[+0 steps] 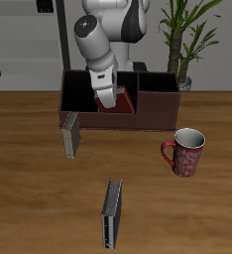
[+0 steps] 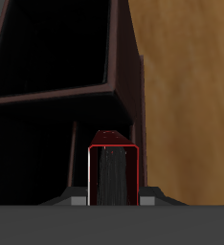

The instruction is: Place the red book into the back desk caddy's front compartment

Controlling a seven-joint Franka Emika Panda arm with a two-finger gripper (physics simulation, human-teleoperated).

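the red book (image 1: 115,99) is held clamped in the hand (image 2: 114,196), low over the back desk caddy (image 1: 156,109). placement is in hand; lowering into the front compartment (image 2: 56,134), then release, is required.

Red book (image 1: 116,100) over back desk caddy (image 1: 158,109)

The arm (image 1: 100,40) is glossy white with rounded, bulging segments — dark grey-black bands show at its joints, and it narrows to a white wrist.
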